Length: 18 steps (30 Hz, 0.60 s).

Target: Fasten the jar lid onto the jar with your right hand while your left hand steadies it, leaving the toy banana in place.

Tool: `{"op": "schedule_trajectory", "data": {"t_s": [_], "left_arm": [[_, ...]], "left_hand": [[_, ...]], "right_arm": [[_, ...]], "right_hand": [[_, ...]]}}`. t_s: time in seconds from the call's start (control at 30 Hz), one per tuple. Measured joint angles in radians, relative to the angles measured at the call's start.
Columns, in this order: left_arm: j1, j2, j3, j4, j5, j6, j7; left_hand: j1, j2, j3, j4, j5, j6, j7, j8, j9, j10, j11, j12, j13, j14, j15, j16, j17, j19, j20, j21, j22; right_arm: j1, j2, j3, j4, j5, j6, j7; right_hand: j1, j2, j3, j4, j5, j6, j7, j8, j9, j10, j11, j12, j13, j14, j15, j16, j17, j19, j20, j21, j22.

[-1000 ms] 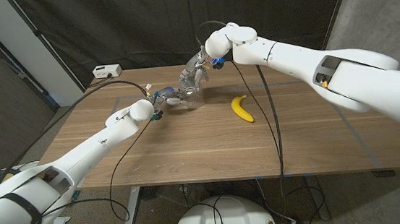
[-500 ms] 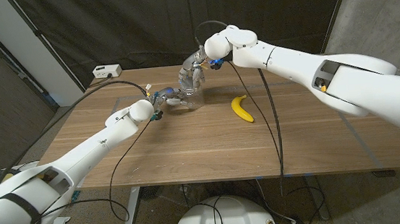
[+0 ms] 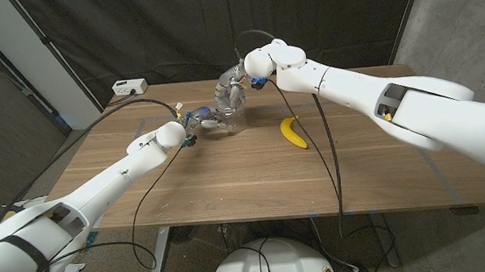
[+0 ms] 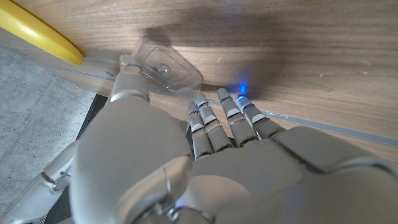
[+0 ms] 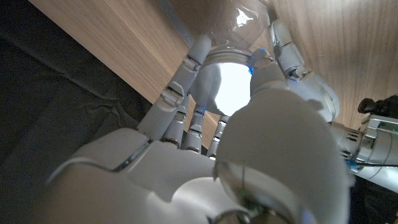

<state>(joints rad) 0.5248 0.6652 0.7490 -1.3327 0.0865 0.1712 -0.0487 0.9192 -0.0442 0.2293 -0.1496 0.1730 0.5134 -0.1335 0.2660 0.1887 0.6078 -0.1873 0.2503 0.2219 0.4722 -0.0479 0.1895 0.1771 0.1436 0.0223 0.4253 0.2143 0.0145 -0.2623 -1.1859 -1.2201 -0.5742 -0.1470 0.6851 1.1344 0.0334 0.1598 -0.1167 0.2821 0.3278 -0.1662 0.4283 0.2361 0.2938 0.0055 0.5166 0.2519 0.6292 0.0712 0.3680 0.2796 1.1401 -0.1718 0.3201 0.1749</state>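
Standing upright between the two hands, the clear jar (image 3: 231, 112) is showing its white jar lid (image 5: 225, 84) ringed by the right hand's (image 3: 234, 82) curled fingers from above, while the left hand (image 3: 207, 118) is gripping its side, with the toy banana (image 3: 292, 132) lying near them.

one jar (image 3: 228, 116), one lid (image 5: 225, 84), one banana (image 3: 292, 132)

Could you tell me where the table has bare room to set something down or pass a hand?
Bare wood spans the near half of the table, between the left arm and the toy banana, and the right end beyond the banana. It is crowded at the far middle, where the left hand and right hand close on the jar.
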Motion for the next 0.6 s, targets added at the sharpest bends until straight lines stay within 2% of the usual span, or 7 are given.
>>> {"op": "schedule_trajectory", "data": {"t_s": [0.13, 0.3, 0.33, 0.43, 0.6], "left_arm": [[0.0, 0.0, 0.0, 0.002, 0.0, 0.0, 0.001], [0.0, 0.0, -0.001, 0.002, 0.0, 0.0, 0.001], [0.0, 0.0, 0.0, 0.002, 0.0, 0.0, 0.001], [-0.001, 0.0, 0.001, 0.001, 0.0, 0.001, 0.001], [-0.003, -0.001, 0.002, 0.002, 0.001, 0.002, 0.001]], "left_hand": [[0.0, 0.0, 0.0, 0.0, 0.0, 0.0, 0.0, -0.003, 0.0, 0.0, 0.0, -0.002, -0.001, 0.0, 0.0, 0.0, 0.0, 0.0, 0.0, 0.0, 0.0], [0.0, 0.0, 0.0, 0.0, 0.0, 0.002, 0.002, -0.007, 0.0, 0.0, 0.0, -0.005, -0.001, 0.0, 0.0, 0.0, 0.0, -0.001, -0.001, 0.0, -0.001], [0.0, 0.0, 0.0, 0.0, 0.0, 0.002, 0.002, -0.007, 0.0, 0.0, 0.0, -0.005, -0.001, 0.0, 0.0, 0.0, 0.0, -0.001, -0.001, 0.0, -0.001], [0.0, 0.0, 0.0, 0.0, 0.0, 0.002, 0.002, -0.007, 0.0, 0.0, 0.0, -0.005, -0.002, 0.0, 0.0, 0.0, 0.0, -0.001, -0.001, 0.0, -0.001], [0.0, 0.0, 0.0, 0.0, 0.0, 0.002, 0.002, -0.011, -0.001, 0.0, 0.0, -0.01, -0.002, 0.0, 0.0, 0.0, 0.0, -0.002, -0.002, 0.004, -0.001]], "right_arm": [[-0.027, 0.002, 0.014, -0.025, 0.005, -0.083, -0.026], [-0.055, 0.007, 0.029, -0.056, 0.028, -0.201, -0.047], [-0.056, 0.007, 0.03, -0.057, 0.028, -0.201, -0.047], [-0.066, 0.014, 0.036, -0.073, 0.047, -0.281, -0.058], [-0.071, 0.024, 0.036, -0.084, 0.071, -0.371, -0.068]], "right_hand": [[0.002, 0.002, 0.0, 0.0, -0.023, 0.018, -0.018, 0.028, -0.002, 0.001, 0.001, 0.03, -0.007, 0.074, 0.022, 0.015, -0.001, 0.058, -0.015, 0.02, 0.0], [0.002, 0.002, 0.008, -0.008, -0.049, 0.018, -0.018, 0.04, -0.005, 0.001, 0.001, 0.047, -0.009, 0.159, 0.018, 0.028, 0.005, 0.109, -0.03, 0.035, 0.0], [0.002, 0.002, 0.008, -0.008, -0.052, 0.027, -0.027, 0.04, -0.008, 0.001, 0.001, 0.057, -0.009, 0.168, 0.019, 0.031, 0.013, 0.112, -0.03, 0.037, 0.0], [0.002, 0.002, 0.016, -0.016, -0.068, 0.033, -0.033, 0.04, -0.009, 0.001, 0.001, 0.064, -0.008, 0.201, 0.02, 0.037, 0.029, 0.131, -0.035, 0.039, 0.004], [0.002, 0.002, 0.014, -0.014, -0.083, 0.037, -0.037, 0.04, -0.012, 0.001, 0.001, 0.083, -0.013, 0.248, 0.014, 0.039, 0.037, 0.157, -0.035, 0.056, 0.005]]}}
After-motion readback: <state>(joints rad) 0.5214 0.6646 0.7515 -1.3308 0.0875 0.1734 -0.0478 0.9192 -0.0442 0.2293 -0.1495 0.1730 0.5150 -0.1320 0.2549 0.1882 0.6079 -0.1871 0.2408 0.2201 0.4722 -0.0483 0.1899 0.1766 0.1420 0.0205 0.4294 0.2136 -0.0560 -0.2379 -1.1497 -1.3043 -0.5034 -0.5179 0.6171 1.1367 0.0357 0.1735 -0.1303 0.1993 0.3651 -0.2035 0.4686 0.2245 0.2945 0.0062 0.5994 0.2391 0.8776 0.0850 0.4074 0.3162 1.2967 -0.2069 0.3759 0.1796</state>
